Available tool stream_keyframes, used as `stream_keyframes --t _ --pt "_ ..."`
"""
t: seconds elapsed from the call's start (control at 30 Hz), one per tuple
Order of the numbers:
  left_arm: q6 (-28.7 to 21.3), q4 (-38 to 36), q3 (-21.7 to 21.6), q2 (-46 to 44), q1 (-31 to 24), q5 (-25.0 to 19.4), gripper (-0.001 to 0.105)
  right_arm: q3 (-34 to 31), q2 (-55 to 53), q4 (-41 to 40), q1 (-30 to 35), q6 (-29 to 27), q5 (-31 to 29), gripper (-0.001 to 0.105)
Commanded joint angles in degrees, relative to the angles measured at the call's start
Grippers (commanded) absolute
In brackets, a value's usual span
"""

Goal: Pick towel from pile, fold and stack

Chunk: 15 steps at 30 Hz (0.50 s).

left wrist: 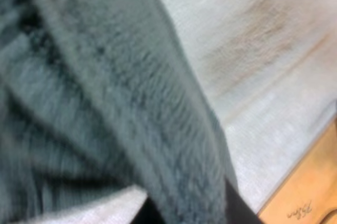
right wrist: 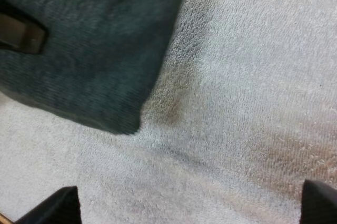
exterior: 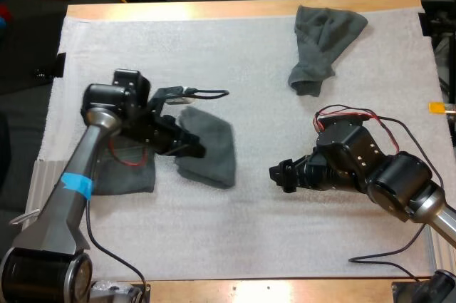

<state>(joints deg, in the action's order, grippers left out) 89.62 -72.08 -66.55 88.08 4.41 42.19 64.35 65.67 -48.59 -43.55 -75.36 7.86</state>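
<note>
A dark grey-green towel [exterior: 209,147], folded over, hangs in my left gripper [exterior: 191,147], whose fingers are shut on its left edge well above the mat. In the left wrist view the towel [left wrist: 105,103] drapes close over a black fingertip [left wrist: 237,208]. Another flat towel [exterior: 127,169] lies under my left arm. A crumpled towel [exterior: 322,43] sits at the far right of the mat. My right gripper [exterior: 280,175] hovers high to the right of the held towel, fingers [right wrist: 58,205] wide apart over bare mat. In the right wrist view, the towel [right wrist: 100,50] shows ahead with a finger of the other arm [right wrist: 21,31] on it.
The white mat [exterior: 256,246] covers most of the wooden table [exterior: 285,292]. Open mat lies between the two grippers and along the near side.
</note>
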Motion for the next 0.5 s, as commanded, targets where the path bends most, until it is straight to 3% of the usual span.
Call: stream_keyframes --t 0.0,0.47 --pt "-2.1 -1.9 -0.8 -0.7 -1.1 -0.6 0.000 0.2 -0.4 -0.5 -0.1 -0.8 -0.3 0.079" --pt "-4.0 -6.2 -1.4 -0.7 -9.2 -9.1 0.000 0.2 -0.4 -0.5 -0.1 -1.0 -0.3 0.079"
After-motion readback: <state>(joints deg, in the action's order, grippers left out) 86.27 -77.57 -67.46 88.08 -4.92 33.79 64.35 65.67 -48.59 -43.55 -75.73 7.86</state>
